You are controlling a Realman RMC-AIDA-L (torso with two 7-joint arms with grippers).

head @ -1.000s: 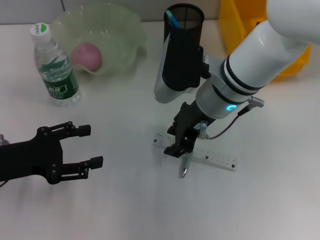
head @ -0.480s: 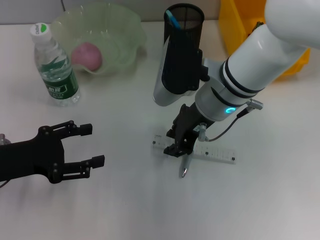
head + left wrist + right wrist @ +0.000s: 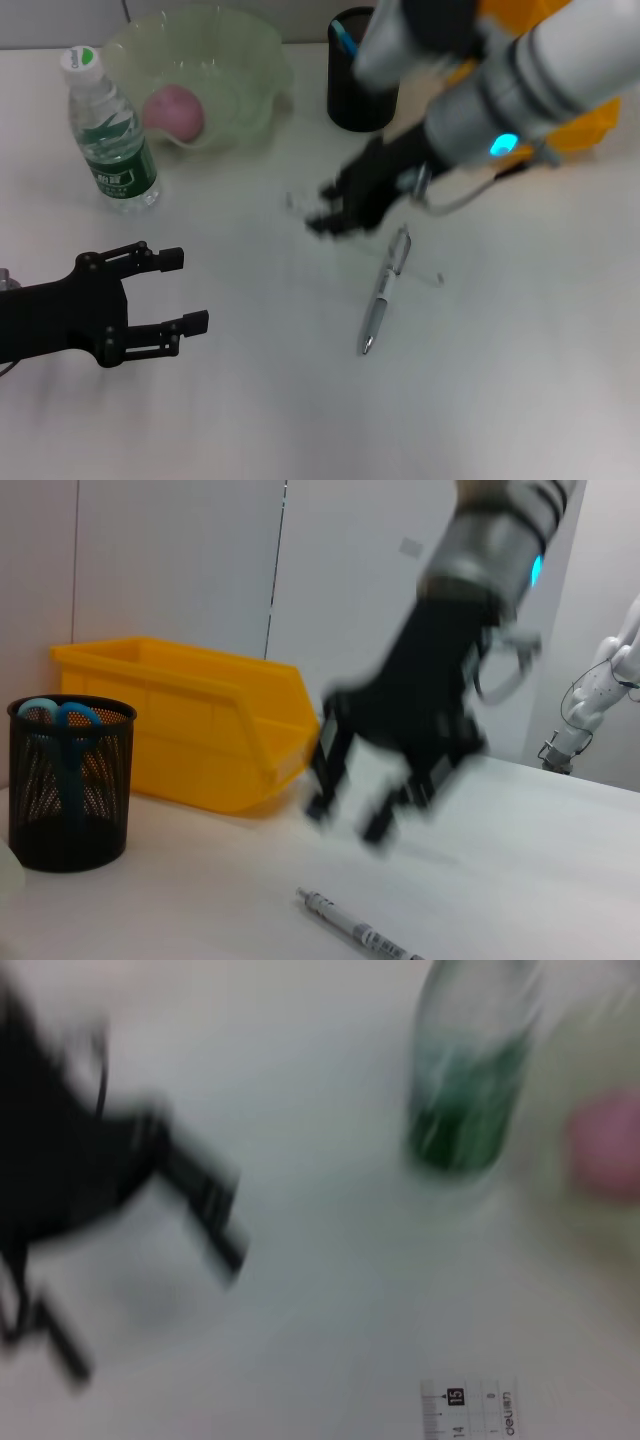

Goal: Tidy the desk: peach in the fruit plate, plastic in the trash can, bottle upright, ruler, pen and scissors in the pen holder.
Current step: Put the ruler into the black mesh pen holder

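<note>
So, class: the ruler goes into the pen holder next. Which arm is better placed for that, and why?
Right. The right gripper already carries the ruler above the desk, close to the pen holder. The left gripper hangs open and empty at the near left, far from both.

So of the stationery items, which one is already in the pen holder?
The scissors, blue handles showing inside the black mesh holder. The pen lies on the table, and the ruler is at the right gripper.

White-and-grey right arm with cyan light, grey cable; matte black left claw (image 3: 165, 293).
</note>
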